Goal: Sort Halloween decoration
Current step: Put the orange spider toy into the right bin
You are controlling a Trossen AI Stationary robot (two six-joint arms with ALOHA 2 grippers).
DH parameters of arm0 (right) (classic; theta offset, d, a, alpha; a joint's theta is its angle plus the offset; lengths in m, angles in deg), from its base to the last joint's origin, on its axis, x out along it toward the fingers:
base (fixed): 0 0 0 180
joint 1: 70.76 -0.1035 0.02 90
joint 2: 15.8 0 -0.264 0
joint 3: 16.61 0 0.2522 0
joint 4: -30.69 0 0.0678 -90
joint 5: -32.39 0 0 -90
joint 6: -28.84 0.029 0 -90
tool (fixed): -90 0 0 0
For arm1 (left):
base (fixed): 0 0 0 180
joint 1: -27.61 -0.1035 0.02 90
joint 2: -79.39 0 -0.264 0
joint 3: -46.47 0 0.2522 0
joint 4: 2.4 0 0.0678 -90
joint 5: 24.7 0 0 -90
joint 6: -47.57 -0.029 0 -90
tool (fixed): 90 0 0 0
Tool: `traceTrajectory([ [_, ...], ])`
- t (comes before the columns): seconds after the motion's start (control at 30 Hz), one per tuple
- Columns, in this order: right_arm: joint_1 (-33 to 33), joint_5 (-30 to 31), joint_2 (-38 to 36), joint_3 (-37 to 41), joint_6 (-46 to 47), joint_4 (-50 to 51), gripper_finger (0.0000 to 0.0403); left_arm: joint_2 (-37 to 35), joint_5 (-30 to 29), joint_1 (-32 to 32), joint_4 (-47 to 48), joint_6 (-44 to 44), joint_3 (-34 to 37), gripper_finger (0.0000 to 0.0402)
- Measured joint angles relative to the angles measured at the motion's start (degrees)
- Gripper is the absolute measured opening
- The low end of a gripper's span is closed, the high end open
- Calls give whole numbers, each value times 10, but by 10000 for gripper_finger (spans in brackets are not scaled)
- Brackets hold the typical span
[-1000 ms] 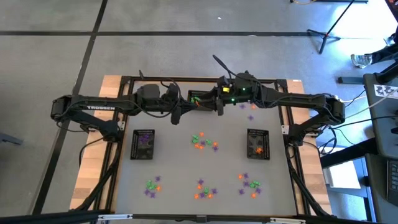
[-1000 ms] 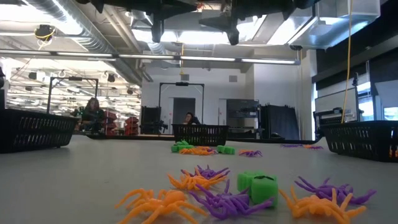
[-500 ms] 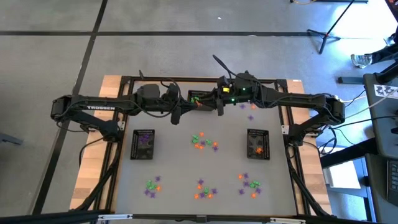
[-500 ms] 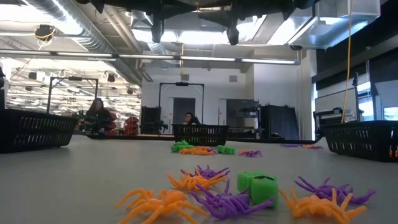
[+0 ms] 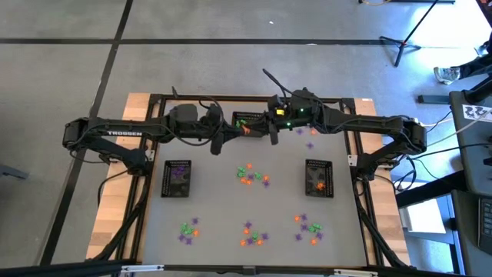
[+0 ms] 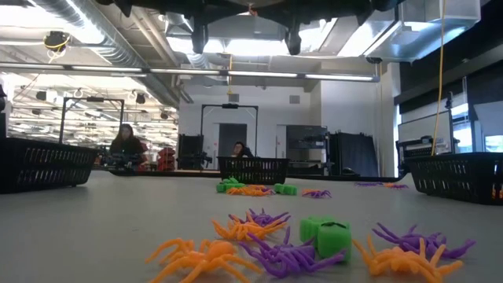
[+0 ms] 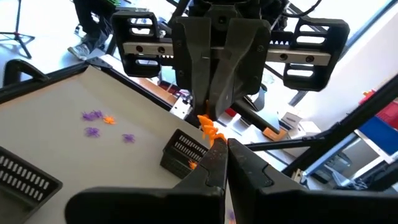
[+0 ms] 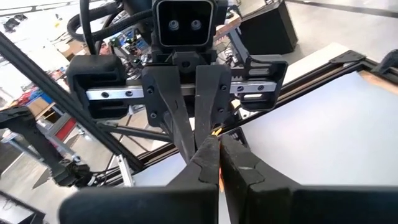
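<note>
An orange Halloween decoration [image 7: 208, 132], a small spider-like trinket, hangs in the air between my two grippers above the far basket [image 5: 244, 120]. My left gripper [image 5: 235, 133] reaches in from the table's left and is shut on it. My right gripper [image 5: 258, 129] faces it from the table's right and is shut on the same trinket. Several loose heaps of purple, green and orange trinkets [image 5: 250, 175] lie on the table. My left gripper pinches one side of the orange trinket [image 7: 213, 142] between its two fingertips, coming level from the table's left. The trinket sticks out beyond the tips, lifted clear of everything. My right gripper pinches the trinket's opposite side [image 8: 215, 132] between its fingertips [image 7: 210, 111], coming level from the table's right, tip to tip with the left gripper.
A black mesh basket [image 5: 177, 178] with purple trinkets stands at the left, another [image 5: 318, 178] with orange ones at the right. Trinket heaps lie near the front edge [image 5: 254, 235] and at the far right [image 5: 307, 137]. People sit in the room beyond the table.
My right gripper has shut on the orange trinket that my left gripper holds. Both arms have stayed in place above the far basket.
</note>
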Motion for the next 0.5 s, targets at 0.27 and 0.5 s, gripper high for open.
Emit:
traceTrajectory([
  [0.27,0,-10,-7,1,4,15,1,-4,33,-3,6,2,0,0],
  [0.5,1,-13,-40,1,-12,80,1,-4,78,-13,19,6,0,30],
])
